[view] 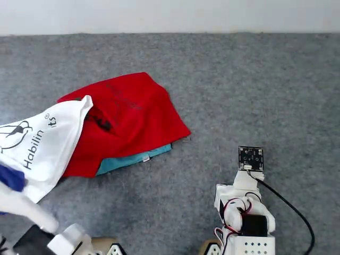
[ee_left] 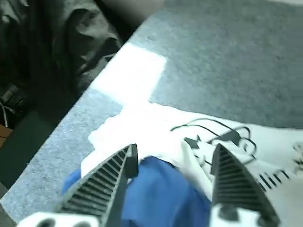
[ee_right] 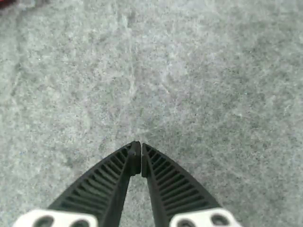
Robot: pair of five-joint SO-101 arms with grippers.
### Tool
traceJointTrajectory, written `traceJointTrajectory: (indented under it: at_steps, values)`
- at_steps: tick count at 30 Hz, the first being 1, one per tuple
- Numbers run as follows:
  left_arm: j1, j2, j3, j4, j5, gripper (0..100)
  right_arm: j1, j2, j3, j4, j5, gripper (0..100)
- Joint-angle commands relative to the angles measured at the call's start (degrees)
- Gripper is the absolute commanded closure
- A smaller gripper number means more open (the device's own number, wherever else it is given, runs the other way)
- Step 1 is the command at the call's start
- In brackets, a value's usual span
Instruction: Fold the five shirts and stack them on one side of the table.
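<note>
Sprawling at the near left of the table (view: 239,79), the white shirt (view: 42,143) is draped over a red shirt (view: 133,117) and a blue shirt (ee_left: 156,194). Such limp, light cloth is judged best pinched at a hem. The left gripper (ee_left: 176,151) is held open above it; the right gripper (ee_right: 141,144) is closed, empty.

Loose shirt (view: 48,143) overlaps shirt pile (view: 130,119) left edge; right arm (view: 244,212) well right.

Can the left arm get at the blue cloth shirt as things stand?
Probably yes: the left gripper hangs open well above the blue cloth shirt, whose near part lies bare beside the white printed shirt.
</note>
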Motion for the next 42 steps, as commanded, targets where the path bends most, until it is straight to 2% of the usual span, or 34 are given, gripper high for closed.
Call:
traceJointTrajectory:
  at_steps: [1,7,12,18,26,29,32,38,42]
  values:
    - [7.7,1.8,1.8,6.1,-6.3,75,-0.1,-0.6,0.8,0.3,-0.3,98.4]
    - [14.2,10.5,14.3,6.1,-11.5,77,-0.1,-0.6,0.8,0.3,-0.3,98.4]
    - [14.0,21.8,17.2,0.7,-15.8,79,-0.1,-0.6,0.8,0.3,-0.3,98.4]
    - [6.1,31.2,12.2,-8.7,-15.7,79,-0.1,-0.6,0.8,0.3,-0.3,98.4]
    - [-2.2,41.6,-4.2,-8.8,-15.5,79,-0.1,-0.6,0.8,0.3,-0.3,98.4]
    - [-4.8,42.6,-10.7,-5.7,-14.9,79,-0.1,-0.6,0.8,0.3,-0.3,98.4]
    - [-5.1,42.6,-17.1,1.1,-14.3,79,-0.1,-0.6,0.8,0.3,-0.3,98.4]
    - [-0.1,42.6,-32.0,17.8,-14.3,79,-0.1,-0.6,0.8,0.3,-0.3,98.4]
    - [3.4,39.3,-34.6,17.4,-13.7,78,-0.1,-0.6,0.8,0.3,-0.3,98.4]
